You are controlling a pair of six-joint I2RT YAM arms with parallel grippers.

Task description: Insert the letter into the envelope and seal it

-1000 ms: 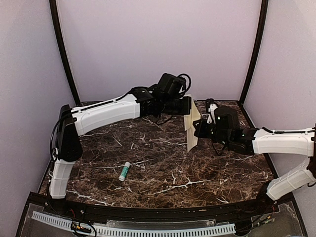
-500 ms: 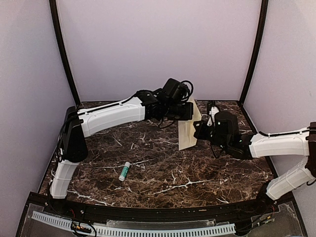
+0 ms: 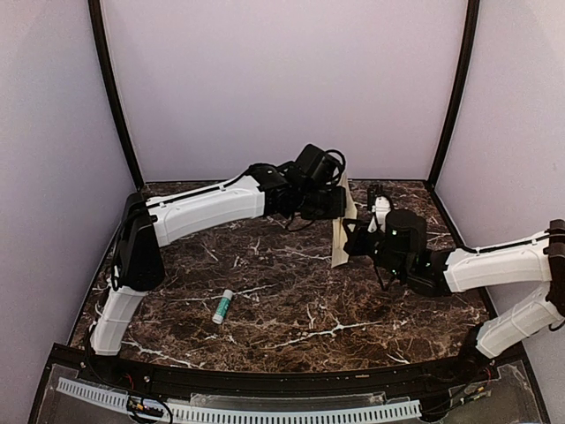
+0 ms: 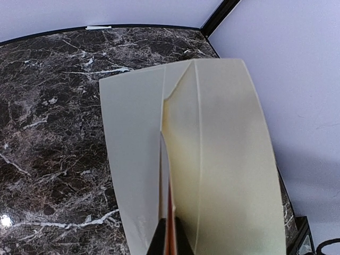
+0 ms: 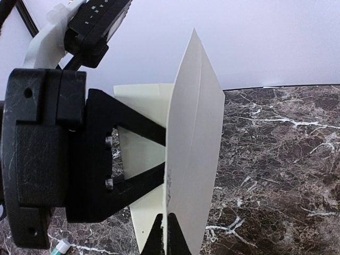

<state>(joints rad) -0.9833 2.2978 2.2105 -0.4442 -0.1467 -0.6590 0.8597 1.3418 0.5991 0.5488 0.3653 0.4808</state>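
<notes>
The pale cream envelope (image 3: 339, 251) is held upright above the back middle of the table, between both grippers. My left gripper (image 3: 342, 205) is shut on its upper part. In the left wrist view the jaws (image 4: 169, 240) pinch the envelope (image 4: 223, 159) where its flap is folded, and a thin orange-tan edge shows between the paper layers there. My right gripper (image 3: 348, 240) is shut on the envelope's side edge. The right wrist view shows its jaws (image 5: 166, 240) on the envelope (image 5: 194, 133) and the left gripper's black fingers (image 5: 139, 126) clamped on the same paper. No separate tan letter shows.
A green glue stick with a white cap (image 3: 222, 306) lies on the dark marble table (image 3: 291, 300), left of centre, and its tip shows in the right wrist view (image 5: 61, 246). Lilac walls and black corner posts (image 3: 113, 97) enclose the back and sides.
Both grippers kept hold of the envelope. The left gripper came down a little and the right gripper stayed about where it was. The envelope turned more edge-on to the top camera.
</notes>
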